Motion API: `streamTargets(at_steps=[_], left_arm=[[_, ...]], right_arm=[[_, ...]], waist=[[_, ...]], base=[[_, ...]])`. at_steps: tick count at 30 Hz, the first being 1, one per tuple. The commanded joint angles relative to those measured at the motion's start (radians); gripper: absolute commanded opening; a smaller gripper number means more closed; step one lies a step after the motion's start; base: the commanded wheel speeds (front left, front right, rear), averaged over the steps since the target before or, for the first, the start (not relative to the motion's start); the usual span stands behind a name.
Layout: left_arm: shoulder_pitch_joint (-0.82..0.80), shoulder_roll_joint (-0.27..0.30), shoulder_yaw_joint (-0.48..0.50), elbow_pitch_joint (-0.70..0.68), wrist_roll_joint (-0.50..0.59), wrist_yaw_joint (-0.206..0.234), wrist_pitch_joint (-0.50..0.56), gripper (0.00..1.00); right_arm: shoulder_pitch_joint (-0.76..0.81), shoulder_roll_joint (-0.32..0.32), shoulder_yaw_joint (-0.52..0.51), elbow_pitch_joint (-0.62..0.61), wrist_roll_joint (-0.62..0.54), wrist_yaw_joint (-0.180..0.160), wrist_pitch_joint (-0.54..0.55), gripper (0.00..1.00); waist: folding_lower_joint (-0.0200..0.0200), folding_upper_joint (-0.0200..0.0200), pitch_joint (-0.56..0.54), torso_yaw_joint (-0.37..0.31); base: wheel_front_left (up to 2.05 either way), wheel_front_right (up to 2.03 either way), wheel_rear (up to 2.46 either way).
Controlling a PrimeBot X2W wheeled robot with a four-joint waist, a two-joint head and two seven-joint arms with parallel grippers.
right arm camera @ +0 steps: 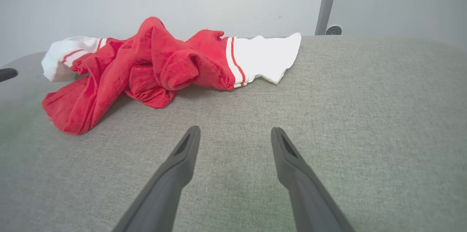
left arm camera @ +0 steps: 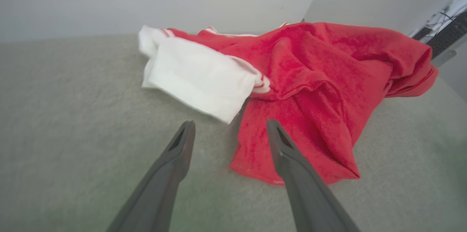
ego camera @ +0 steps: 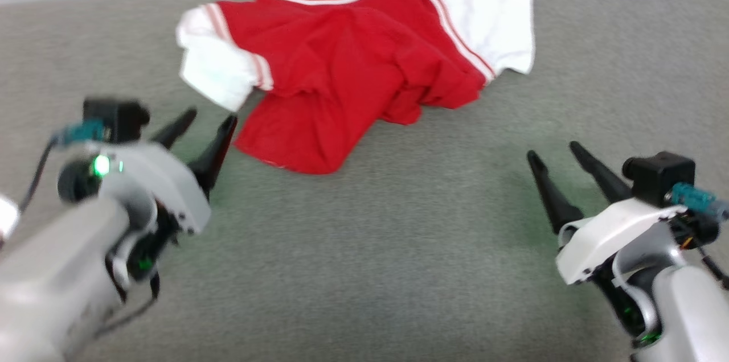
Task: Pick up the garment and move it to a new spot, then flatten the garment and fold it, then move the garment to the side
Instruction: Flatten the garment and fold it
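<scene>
Left tool (ego camera: 213, 115) hangs at the left of the head view with its two dark fingers spread and nothing between them, its tips just beside the near red hem of the garment (ego camera: 342, 66). In the left wrist view one finger overlaps that hem, though I cannot tell whether it touches the cloth. Right tool (ego camera: 552, 150) sits at the lower right, equally spread and empty, well apart from the cloth over bare grey worktop (ego camera: 398, 271). The garment lies crumpled in the upper centre of the head view, close to the worktop's far edge. One white sleeve (ego camera: 216, 72) is doubled over at its left and the other white sleeve (ego camera: 495, 26) is spread flat at its upper right. The red body is bunched into ridges, and the right wrist view shows a raised hump in the middle. The main risk, as I judge it, comes from that bunching. A pinch at the near hem may take several layers at once, so the cloth would come up as a lump and not open out. Pulling with one tool alone would likely drag and twist it further. Any push away from the robot could slide it toward the far edge. The doubled sleeve may stay trapped underneath and spoil the fold.
</scene>
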Motion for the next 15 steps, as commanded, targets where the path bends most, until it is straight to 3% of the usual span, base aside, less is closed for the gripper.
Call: streamTargets(at_steps=[1, 5, 6, 10, 15], left_arm=[[0.061, 0.004, 0.028, -0.034, -0.033, 0.024, -0.036, 1.0], [0.2, 0.013, 0.128, -0.134, -0.055, 0.089, -0.078, 1.0], [0.226, 0.006, 0.194, -0.161, -0.035, 0.108, -0.079, 1.0], [0.39, -0.052, 0.398, -0.276, 0.143, 0.159, -0.077, 1.0], [0.56, -0.154, 0.567, -0.387, 0.346, 0.163, -0.078, 1.0]], right_arm=[[-0.02, -0.028, -0.003, -0.007, -0.002, -0.001, 0.033, 1.0], [-0.073, -0.103, 0.0, 0.016, 0.012, -0.001, 0.16, 1.0], [-0.091, -0.123, 0.004, 0.026, 0.018, -0.001, 0.194, 1.0], [-0.178, -0.208, 0.004, 0.086, 0.048, -0.001, 0.326, 1.0], [-0.308, -0.287, -0.033, 0.215, 0.079, -0.001, 0.477, 1.0]], waist=[[0.0, 0.0, -0.051, 0.083], [0.0, 0.0, -0.053, 0.142], [0.0, 0.0, -0.052, 0.157], [0.0, 0.0, -0.043, 0.225], [0.0, 0.0, -0.018, 0.299]], base=[[0.0, 0.0, 0.0], [0.0, 0.0, 0.0], [0.0, 0.0, 0.0], [0.0, 0.0, 0.0], [0.0, 0.0, 0.0]])
